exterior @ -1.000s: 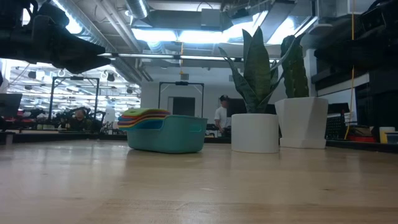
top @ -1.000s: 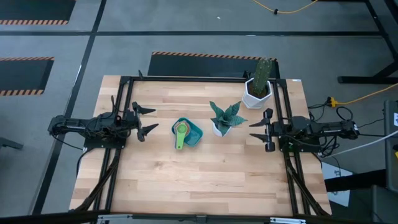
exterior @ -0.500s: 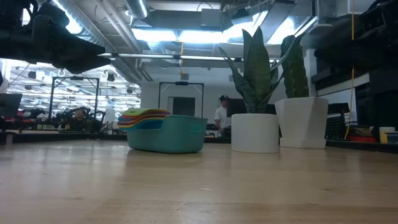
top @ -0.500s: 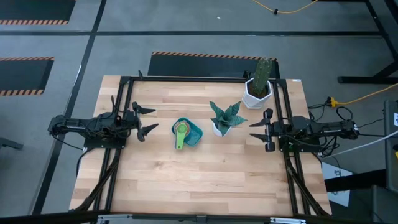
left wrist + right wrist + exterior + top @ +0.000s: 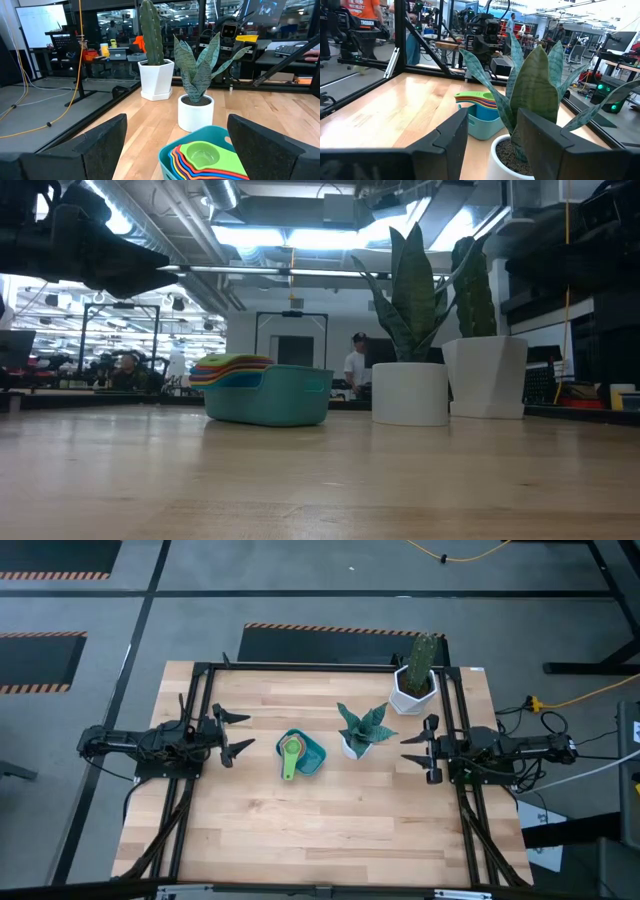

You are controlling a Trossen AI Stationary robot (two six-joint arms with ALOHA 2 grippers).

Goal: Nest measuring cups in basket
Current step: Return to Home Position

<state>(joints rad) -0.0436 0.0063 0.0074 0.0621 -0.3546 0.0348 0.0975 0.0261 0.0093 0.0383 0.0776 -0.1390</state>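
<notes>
The teal basket (image 5: 308,754) rests flat on the wooden table near its middle. Inside it the measuring cups (image 5: 205,156) lie nested in one stack, green on top, their handles (image 5: 289,770) jutting over the basket's near rim. In the low view the stacked cup rims (image 5: 232,368) rise above the basket (image 5: 270,395). My left gripper (image 5: 233,734) hovers open, level, left of the basket. My right gripper (image 5: 422,749) hovers open, level, at the table's right, beyond the leafy plant.
A leafy plant in a small white pot (image 5: 358,733) stands just right of the basket. A cactus in a white faceted pot (image 5: 415,680) stands at the far right. Bare wood stretches across the table's near half (image 5: 320,830). People show in the room behind.
</notes>
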